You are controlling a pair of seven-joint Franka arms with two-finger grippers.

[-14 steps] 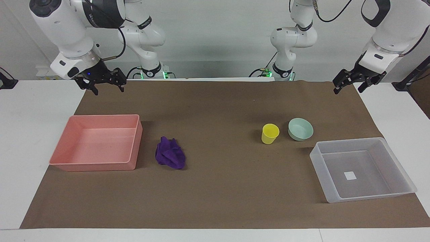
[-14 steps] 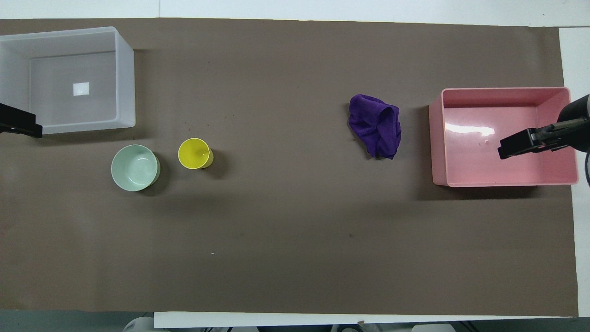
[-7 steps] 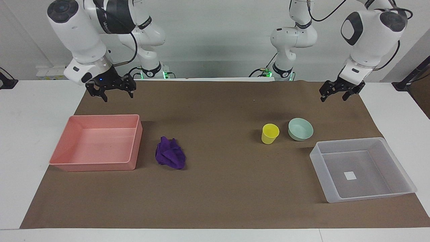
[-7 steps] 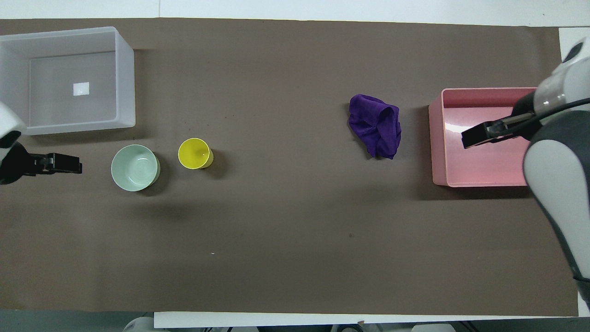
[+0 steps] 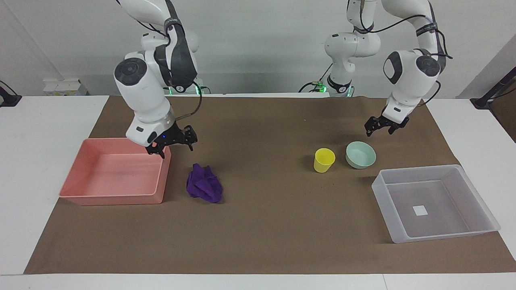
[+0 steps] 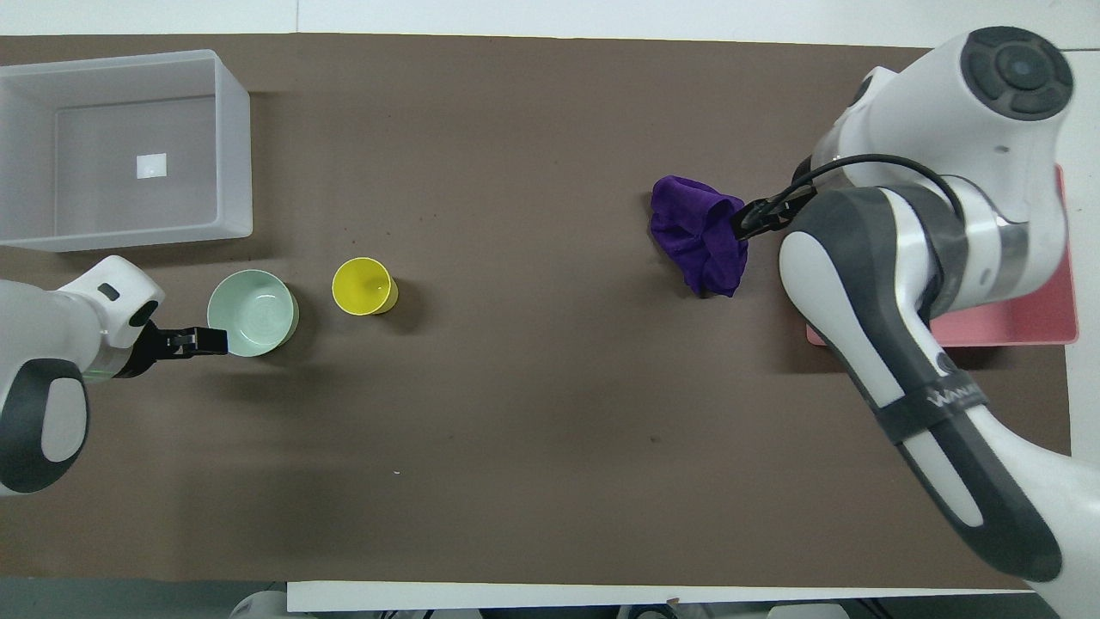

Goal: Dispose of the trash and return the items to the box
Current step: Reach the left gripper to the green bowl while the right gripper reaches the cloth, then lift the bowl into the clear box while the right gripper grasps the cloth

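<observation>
A matt brown paper sheet (image 5: 266, 225) covers the table, smooth and flat, with white tabletop (image 5: 36, 161) showing at its edges. On it, the purple wad (image 5: 204, 185) reads as soft cloth in many folds. Beside the wad, the pink tray (image 5: 80, 197) looks like opaque plastic. The yellow cup (image 5: 324, 160) and the mint-green bowl (image 5: 360, 154) beside it look smooth. The box (image 5: 439, 237) near the bowl is translucent, frosted plastic. The arms' shells are glossy white, their grippers matt black.
</observation>
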